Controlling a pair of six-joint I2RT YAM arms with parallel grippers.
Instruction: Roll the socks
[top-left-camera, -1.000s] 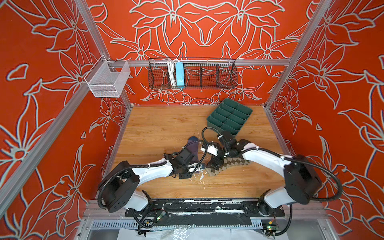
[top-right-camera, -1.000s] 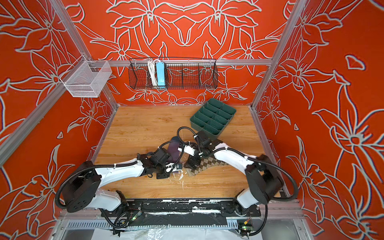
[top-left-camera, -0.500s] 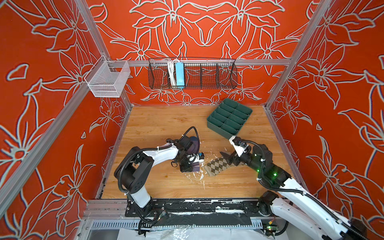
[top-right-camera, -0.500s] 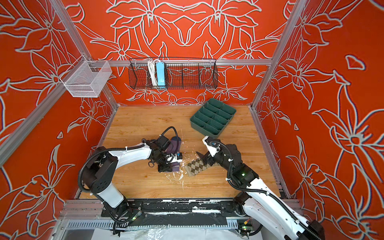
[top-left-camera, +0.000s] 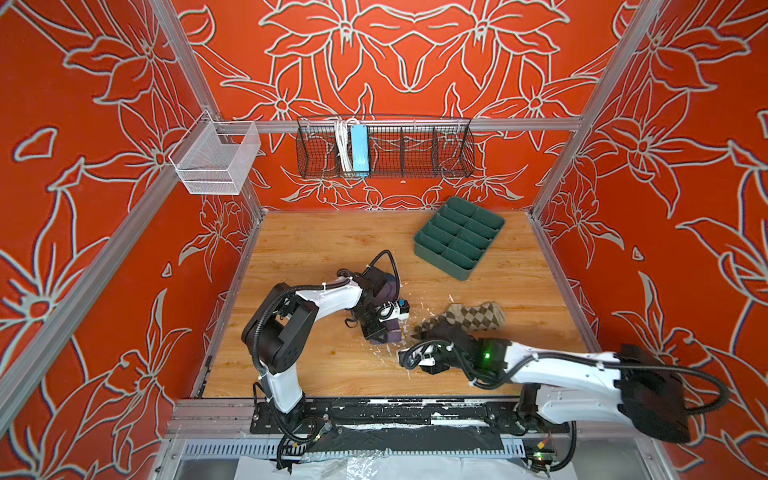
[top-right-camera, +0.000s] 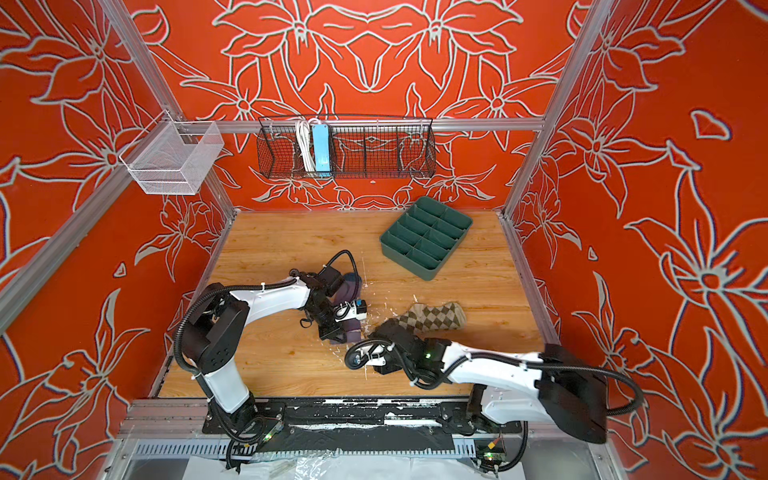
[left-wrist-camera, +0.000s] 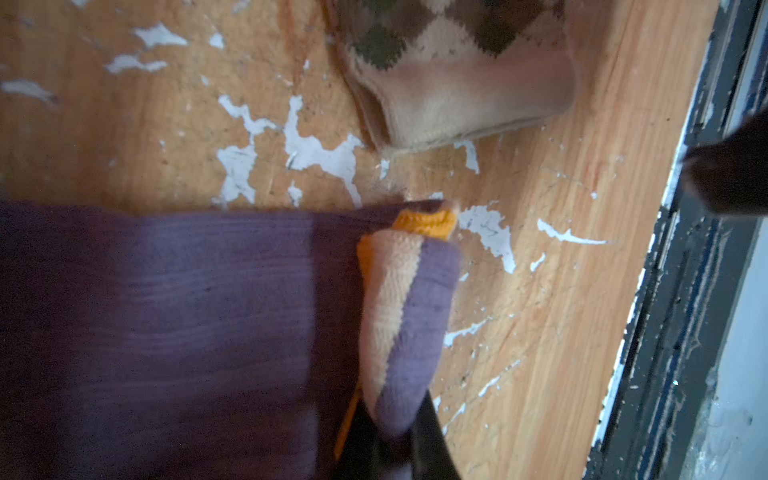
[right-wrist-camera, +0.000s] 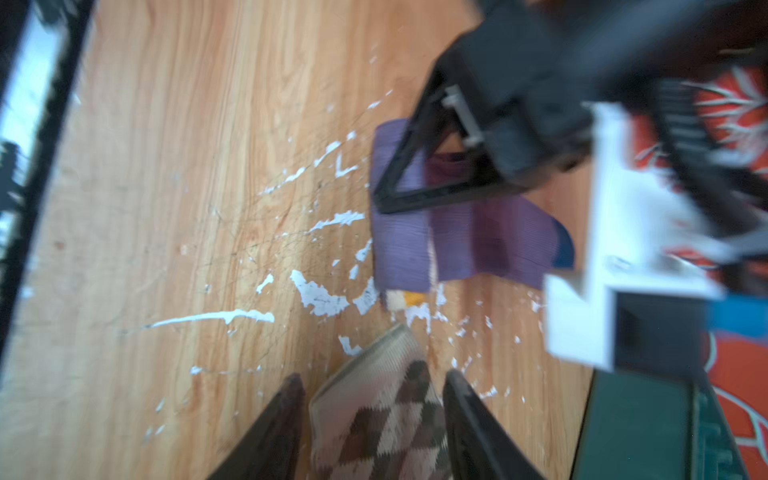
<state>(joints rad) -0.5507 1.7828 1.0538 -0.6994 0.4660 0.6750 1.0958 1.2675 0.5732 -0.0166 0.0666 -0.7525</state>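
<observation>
The purple sock (top-left-camera: 390, 291) lies mid-table, partly under my left arm, its blue toe showing in the right wrist view (right-wrist-camera: 563, 245). My left gripper (top-left-camera: 376, 332) (left-wrist-camera: 395, 419) is shut on the folded yellow-edged cuff (left-wrist-camera: 409, 291). Just to its right, in both top views, lies the beige-and-brown argyle sock (top-left-camera: 473, 316) (top-right-camera: 436, 318). My right gripper (top-left-camera: 426, 330) (right-wrist-camera: 372, 378) is half open in the air above this sock's cuff end (right-wrist-camera: 386, 415), a little wood showing beside one finger.
A green compartment tray (top-left-camera: 440, 262) (top-right-camera: 409, 259) stands at the back right. A black wire basket (top-left-camera: 415, 147) holding a blue power strip (top-left-camera: 358, 147) and a white mesh basket (top-left-camera: 216, 162) hang on the walls. White scuffs (right-wrist-camera: 320, 297) mark the wood.
My right arm has swung round and now reaches in low from the front right, its jaws narrowing in the air above the argyle sock's cuff end. The left gripper keeps its hold on the purple sock.
</observation>
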